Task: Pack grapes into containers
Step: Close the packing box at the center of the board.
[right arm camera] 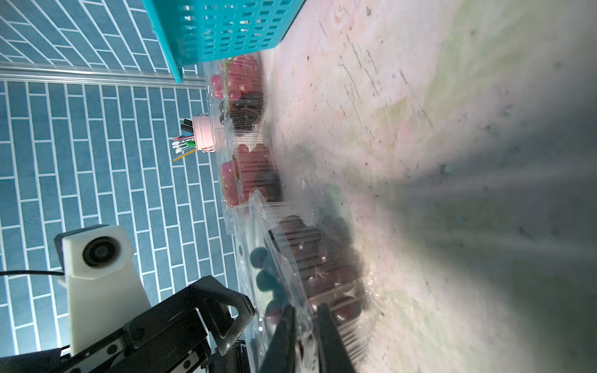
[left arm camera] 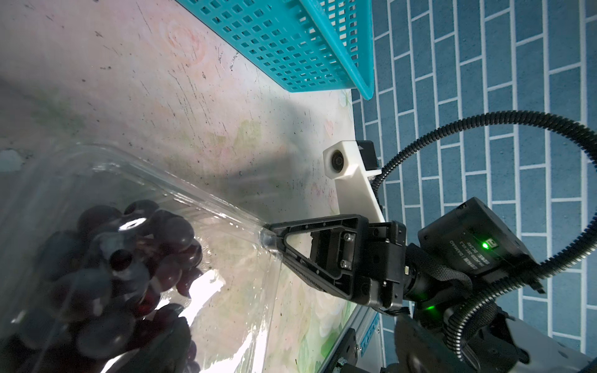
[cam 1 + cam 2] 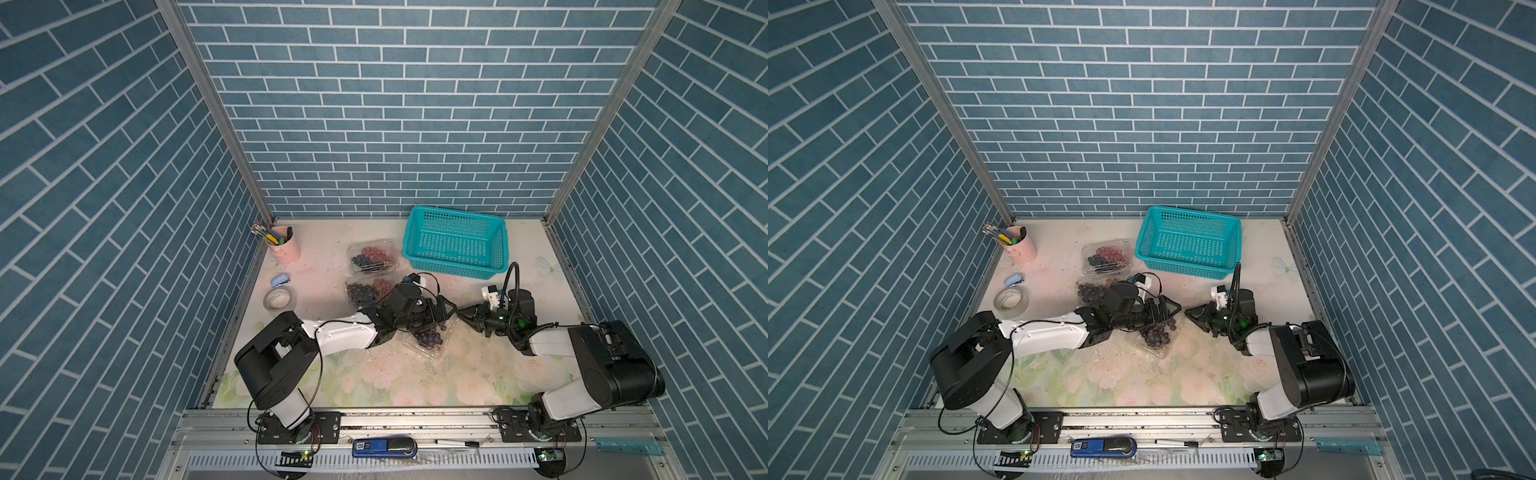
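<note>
Grapes [image 3: 428,337], dark bunch, sit in the near container [image 3: 433,354] at tabletop centre. Right pincer [image 2: 269,240], in from 3 o'clock, pinched narrow on its lid [image 2: 206,206] corner. Left pincer [image 3: 448,319] spread wide just above the bunch, holding nothing. Second container [image 3: 352,291] and third container [image 3: 354,253], both filled, toward 11 o'clock; teal basket [image 3: 453,264] at 1 o'clock.

Both top views: even, fairly bright light from above; you see soft shadows under the arms [image 3: 340,332] on the table [image 3: 478,374], and the brick walls [image 3: 104,166] splay outward toward the edges. Left wrist view: the grapes [image 2: 168,235] sit out of focus behind white glare on the clear container [image 2: 226,210]. Right wrist view: you find the near table dim, shadowed, blurred.
</note>
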You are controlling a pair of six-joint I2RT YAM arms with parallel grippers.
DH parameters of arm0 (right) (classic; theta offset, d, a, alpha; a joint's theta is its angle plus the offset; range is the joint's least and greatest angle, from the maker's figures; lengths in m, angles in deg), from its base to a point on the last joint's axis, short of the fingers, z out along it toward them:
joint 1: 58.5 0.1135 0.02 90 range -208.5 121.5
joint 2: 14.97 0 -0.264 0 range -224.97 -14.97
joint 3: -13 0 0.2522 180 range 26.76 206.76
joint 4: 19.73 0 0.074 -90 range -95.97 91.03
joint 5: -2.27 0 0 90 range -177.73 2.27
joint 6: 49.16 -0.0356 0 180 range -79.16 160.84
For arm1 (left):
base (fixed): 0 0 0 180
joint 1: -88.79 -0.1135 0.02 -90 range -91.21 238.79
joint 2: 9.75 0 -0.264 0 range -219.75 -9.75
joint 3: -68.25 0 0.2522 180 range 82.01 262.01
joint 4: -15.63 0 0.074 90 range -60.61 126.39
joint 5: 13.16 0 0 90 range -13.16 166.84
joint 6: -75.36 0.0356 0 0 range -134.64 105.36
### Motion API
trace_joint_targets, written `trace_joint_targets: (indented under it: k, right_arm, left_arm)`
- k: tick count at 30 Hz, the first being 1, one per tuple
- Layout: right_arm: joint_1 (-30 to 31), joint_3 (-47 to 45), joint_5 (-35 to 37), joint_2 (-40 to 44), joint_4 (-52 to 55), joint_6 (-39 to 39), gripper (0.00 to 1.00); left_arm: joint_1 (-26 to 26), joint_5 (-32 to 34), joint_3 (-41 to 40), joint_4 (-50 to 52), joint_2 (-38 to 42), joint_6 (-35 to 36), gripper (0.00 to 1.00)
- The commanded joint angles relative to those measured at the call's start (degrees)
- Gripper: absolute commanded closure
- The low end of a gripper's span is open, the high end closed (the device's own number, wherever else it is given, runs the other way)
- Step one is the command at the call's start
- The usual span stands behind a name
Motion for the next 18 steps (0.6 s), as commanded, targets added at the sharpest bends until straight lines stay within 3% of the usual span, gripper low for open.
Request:
trace_joint_targets:
  k: [1,9,13,18]
  right_arm:
    - [0.6,-0.3,0.1,-1.4,-1.4,-1.5,0.9]
    - [0.7,-1.2,0.5,-1.5,-1.8,-1.5,0.98]
    - [0.7,0.7,0.3,-0.3,2.9,0.6,0.92]
    - [-0.1,6.1,2.4,5.4,17.9,8.0,0.8]
  left_arm:
    - [0.4,0.7,-1.2,0.7,-0.1,0.2,0.0]
    - [0.4,0.8,-1.3,1.2,0.5,0.5,0.0]
    - [0.3,0.4,1.5,5.5,2.2,3.3,0.0]
    - [-0.6,3.6,5.6,17.6,9.6,9.0,0.01]
